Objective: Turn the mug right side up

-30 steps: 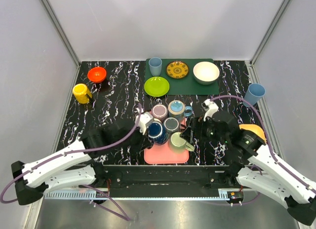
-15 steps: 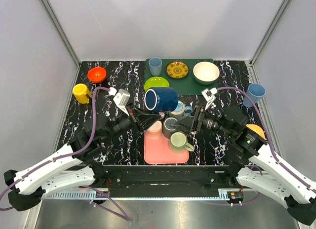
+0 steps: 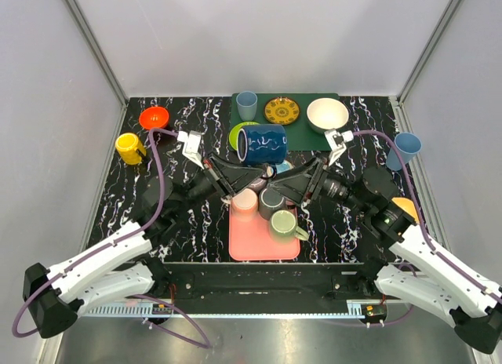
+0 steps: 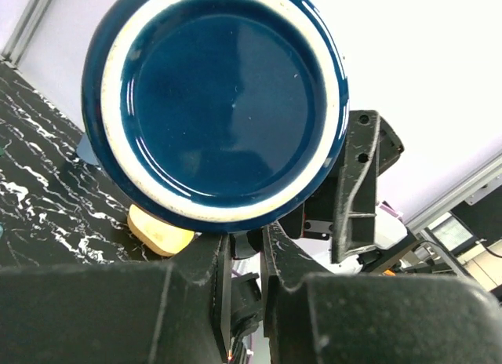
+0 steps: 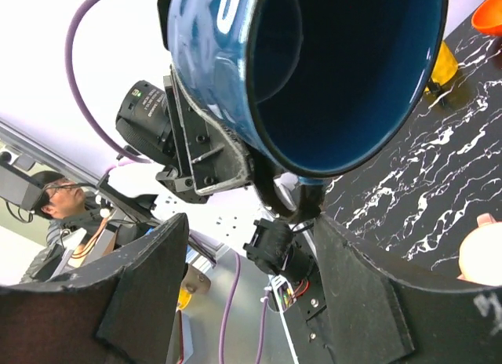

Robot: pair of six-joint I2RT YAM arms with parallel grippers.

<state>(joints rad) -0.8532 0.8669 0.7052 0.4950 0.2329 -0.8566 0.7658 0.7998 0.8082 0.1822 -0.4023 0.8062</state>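
Note:
The dark blue mug (image 3: 263, 143) hangs in the air over the middle of the table, lying on its side. My left gripper (image 3: 239, 169) is shut on its handle from below. The left wrist view shows the mug's round base (image 4: 220, 105) just above my gripper (image 4: 245, 240), with the jaws pressed on the dark handle. The mug's open mouth (image 5: 345, 66) faces my right gripper (image 5: 249, 227), which is open and empty just below the rim. In the top view the right gripper (image 3: 284, 176) sits just right of and below the mug.
A pink tray (image 3: 263, 245) below holds an upturned pink cup (image 3: 245, 201), a grey mug (image 3: 272, 198) and a green mug (image 3: 284, 223). A green mat (image 3: 302, 136) at the back carries dishes. An orange bowl (image 3: 154, 117) and a yellow mug (image 3: 129, 148) stand at the left, a blue cup (image 3: 405, 150) at the right.
My left gripper lifted the blue mug off the tray, up and back, and tipped it onto its side. My right gripper rose and moved in toward the mug's mouth.

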